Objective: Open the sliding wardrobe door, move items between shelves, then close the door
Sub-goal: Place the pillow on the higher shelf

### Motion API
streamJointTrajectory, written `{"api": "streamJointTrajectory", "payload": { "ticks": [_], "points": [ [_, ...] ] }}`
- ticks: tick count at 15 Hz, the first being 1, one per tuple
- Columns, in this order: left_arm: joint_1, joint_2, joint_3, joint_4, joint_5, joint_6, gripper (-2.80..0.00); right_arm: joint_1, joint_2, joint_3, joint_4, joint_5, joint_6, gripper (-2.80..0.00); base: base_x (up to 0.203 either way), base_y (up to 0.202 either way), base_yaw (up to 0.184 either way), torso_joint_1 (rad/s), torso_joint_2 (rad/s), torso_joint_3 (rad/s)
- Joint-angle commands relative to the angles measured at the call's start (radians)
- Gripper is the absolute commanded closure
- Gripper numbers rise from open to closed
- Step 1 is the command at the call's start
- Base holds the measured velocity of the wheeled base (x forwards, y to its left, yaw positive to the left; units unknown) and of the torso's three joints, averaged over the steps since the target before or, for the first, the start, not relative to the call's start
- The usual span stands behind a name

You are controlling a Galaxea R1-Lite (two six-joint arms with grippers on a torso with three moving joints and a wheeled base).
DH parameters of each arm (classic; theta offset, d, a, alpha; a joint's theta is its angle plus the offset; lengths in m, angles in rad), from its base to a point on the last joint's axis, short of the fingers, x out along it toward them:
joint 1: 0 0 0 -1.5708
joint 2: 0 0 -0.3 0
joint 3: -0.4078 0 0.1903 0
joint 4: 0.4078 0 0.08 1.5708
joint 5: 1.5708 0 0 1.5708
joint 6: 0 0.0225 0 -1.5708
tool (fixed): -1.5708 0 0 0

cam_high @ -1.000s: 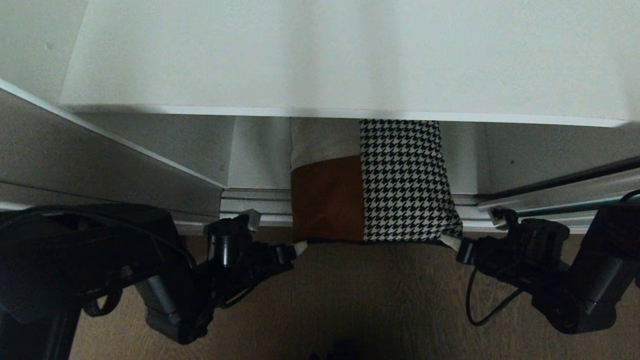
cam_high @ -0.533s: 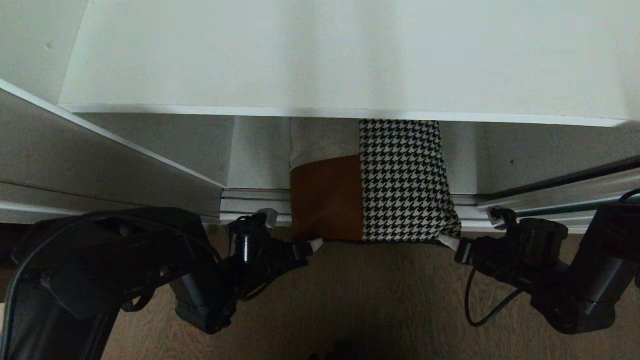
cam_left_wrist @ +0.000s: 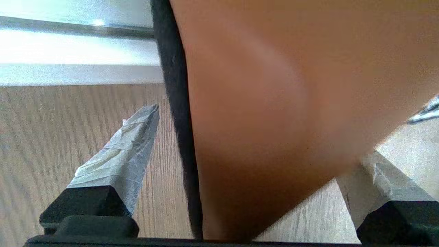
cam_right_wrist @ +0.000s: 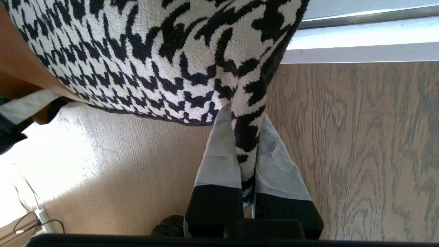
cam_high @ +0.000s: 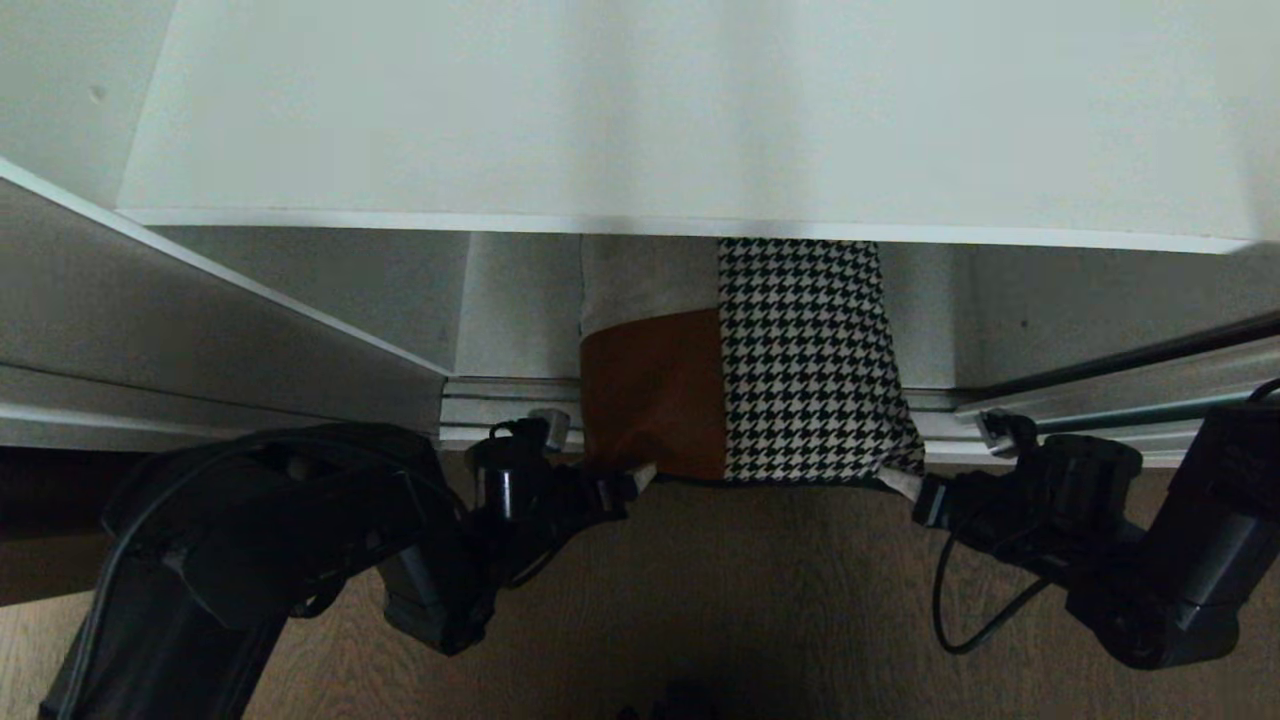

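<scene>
Jaws of your right gripper (cam_right_wrist: 245,151) pinch the cushion (cam_high: 745,365) by its houndstooth corner; the left gripper (cam_left_wrist: 260,164) gapes around the tan corner. It overhangs the bottom shelf (cam_high: 510,300), soft and light: grip both corners.

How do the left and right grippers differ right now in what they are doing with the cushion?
The right gripper is shut on the cushion, pinching its houndstooth corner; the left gripper stands wide open, its fingers on either side of the tan-brown corner without clamping it. In the head view the right gripper sits at the cushion's right corner, the left at its left corner. Both are at the cushion's near edge, over the wooden floor.
</scene>
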Motion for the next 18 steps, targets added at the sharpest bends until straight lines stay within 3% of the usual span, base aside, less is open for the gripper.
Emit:
{"api": "streamJointTrajectory", "payload": {
  "ticks": [1,8,9,10,18],
  "points": [
    [0.0,0.017,-0.035,-0.018,0.001,0.008,-2.8,0.001,-0.013,0.008,-0.007,0.003,0.002,0.0,0.0,0.0,0.0,0.0,0.0,0.0],
    [0.0,0.062,-0.127,-0.035,0.001,0.053,-2.8,0.013,-0.024,0.015,-0.007,0.015,0.002,0.0,0.0,0.0,0.0,0.0,0.0,0.0],
    [0.0,0.061,-0.128,-0.037,0.004,0.053,-0.31,0.013,-0.023,0.015,-0.007,0.015,0.002,0.0,0.0,0.0,0.0,0.0,0.0,0.0],
    [0.0,0.06,-0.128,-0.037,0.006,0.053,0.0,0.013,-0.022,0.018,-0.007,0.015,0.002,0.0,0.0,0.0,0.0,0.0,0.0,0.0],
    [-0.007,0.069,-0.129,-0.115,0.055,0.054,0.0,0.024,-0.028,0.022,-0.007,0.029,0.002,0.0,0.0,0.0,0.0,0.0,0.0,0.0]
  ]
}}
